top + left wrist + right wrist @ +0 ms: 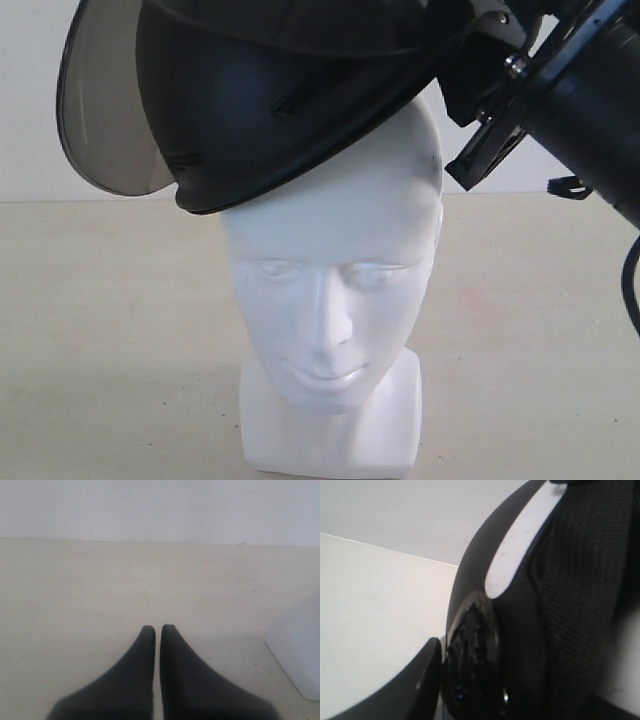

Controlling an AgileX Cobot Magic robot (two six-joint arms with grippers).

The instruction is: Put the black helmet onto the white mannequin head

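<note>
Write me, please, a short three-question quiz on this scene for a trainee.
1. True or false: the black helmet sits level and fully down over the eyes of the white mannequin head.
2. Fill in: in the exterior view, the helmet's visor is on the ____ side.
3. What is the right gripper shut on? A) the helmet's rim B) the mannequin's neck C) nothing
Key: 1 false: it is tilted over the crown, and the face is bare. 2 left. 3 A.
</note>
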